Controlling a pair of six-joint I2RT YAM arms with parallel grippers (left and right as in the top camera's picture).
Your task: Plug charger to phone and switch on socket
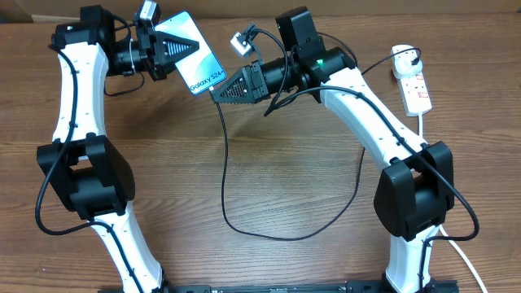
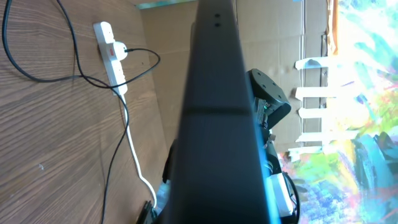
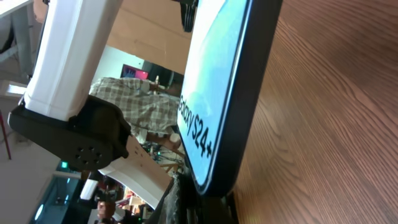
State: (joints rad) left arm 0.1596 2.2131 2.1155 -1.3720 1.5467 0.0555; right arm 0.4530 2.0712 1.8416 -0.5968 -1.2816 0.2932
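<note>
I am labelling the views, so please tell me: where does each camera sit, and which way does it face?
Overhead: above the table, looking down; both arms, phone and socket show.
Left wrist: on the left arm, looks past the held phone to the socket; right arm behind.
Right wrist: on the right arm, faces the phone screen; left arm behind.
Shared: all three show the phone.

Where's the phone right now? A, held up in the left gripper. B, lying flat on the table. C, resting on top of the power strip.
A: the left gripper is clamped on the phone, holding it tilted in the air.
</note>
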